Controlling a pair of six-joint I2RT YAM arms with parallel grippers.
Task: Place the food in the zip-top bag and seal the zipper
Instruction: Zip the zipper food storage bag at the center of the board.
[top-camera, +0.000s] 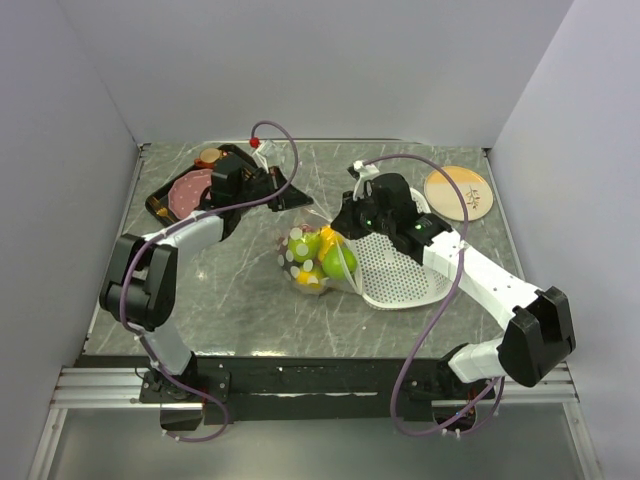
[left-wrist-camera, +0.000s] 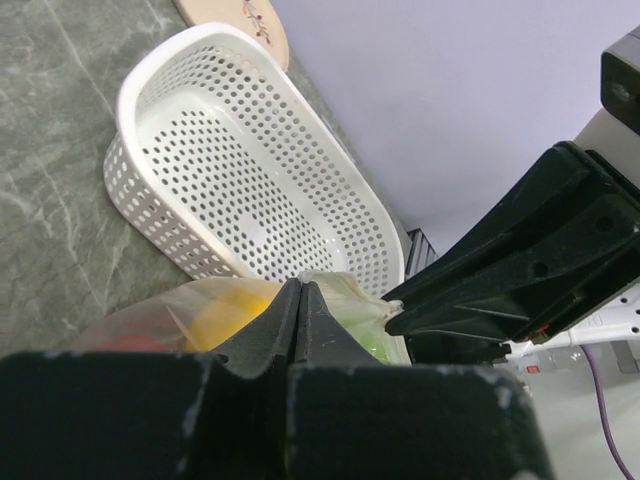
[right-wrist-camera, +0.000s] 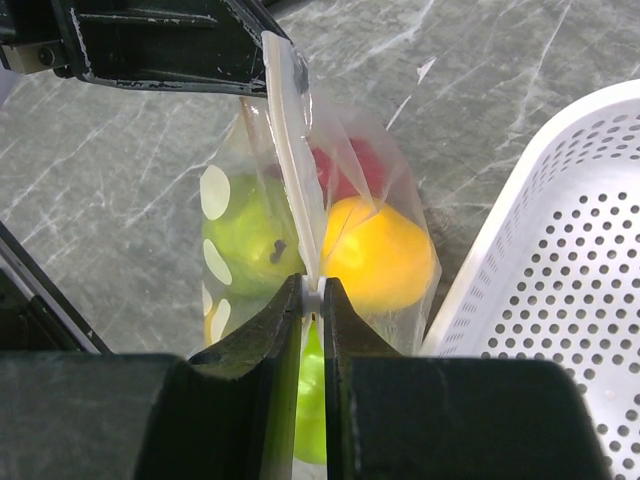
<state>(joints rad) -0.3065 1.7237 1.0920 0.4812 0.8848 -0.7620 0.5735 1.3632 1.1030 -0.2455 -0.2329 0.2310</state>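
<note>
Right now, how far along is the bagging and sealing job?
Done: the toy fruits sit inside the dotted zip-top bag, and the white perforated basket is empty. In hand: the left end effector and right end effector are each shut on the zipper strip, stretched between them. Left: pressing the strip closed and letting go; how much is already sealed cannot be told.

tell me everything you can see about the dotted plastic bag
The bag is thin, clear, crinkled plastic printed with white dots, with a narrow white zipper strip along its mouth. It bulges with toy fruit: a green apple, an orange citrus and something red show through. The strip is stretched between the left pincer and the right pincer, the left shut on one end, the right partway along. The bag sits on the grey marbled table beside the white basket. Whether it is fully sealed cannot be told.
</note>
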